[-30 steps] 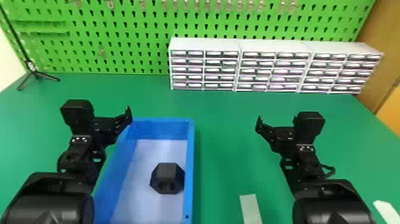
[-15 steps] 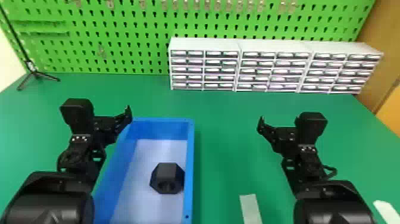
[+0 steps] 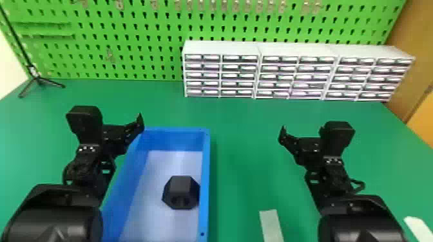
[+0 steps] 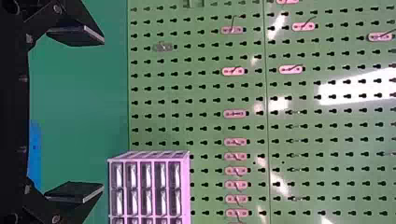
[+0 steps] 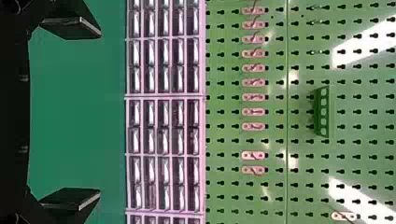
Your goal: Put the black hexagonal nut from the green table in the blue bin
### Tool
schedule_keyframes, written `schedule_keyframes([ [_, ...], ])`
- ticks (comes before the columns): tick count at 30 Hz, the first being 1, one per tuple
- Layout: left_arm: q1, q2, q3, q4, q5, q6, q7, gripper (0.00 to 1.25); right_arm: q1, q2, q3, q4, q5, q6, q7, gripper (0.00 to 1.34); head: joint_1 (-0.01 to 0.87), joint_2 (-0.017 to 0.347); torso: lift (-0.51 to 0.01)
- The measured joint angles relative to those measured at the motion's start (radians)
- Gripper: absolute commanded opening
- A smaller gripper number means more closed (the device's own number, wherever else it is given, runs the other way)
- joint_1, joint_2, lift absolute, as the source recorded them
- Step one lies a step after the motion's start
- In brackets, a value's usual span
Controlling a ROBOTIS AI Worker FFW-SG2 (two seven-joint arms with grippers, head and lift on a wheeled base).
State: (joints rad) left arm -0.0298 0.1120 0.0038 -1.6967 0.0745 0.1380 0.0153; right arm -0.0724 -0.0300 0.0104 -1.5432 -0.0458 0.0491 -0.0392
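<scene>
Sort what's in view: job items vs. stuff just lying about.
Job:
- blue bin
- black hexagonal nut, inside it
- green table
- left gripper, right gripper, both open

Lying about:
- drawer units
- pegboard
- black tripod
- pale strips

Workshop: green pegboard [image 3: 145, 48] with hooks, drawer cabinets [image 3: 222, 48].
</scene>
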Motion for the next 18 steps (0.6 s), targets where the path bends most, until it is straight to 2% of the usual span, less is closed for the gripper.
schedule_keyframes([
  [18, 0.005, 0.0, 0.01, -0.007, -0.004, 0.003, 0.0, 1.08, -0.001, -0.002, -0.003, 0.0, 0.0, 0.004, 0.0, 1.23, 0.683, 0.028, -0.096],
])
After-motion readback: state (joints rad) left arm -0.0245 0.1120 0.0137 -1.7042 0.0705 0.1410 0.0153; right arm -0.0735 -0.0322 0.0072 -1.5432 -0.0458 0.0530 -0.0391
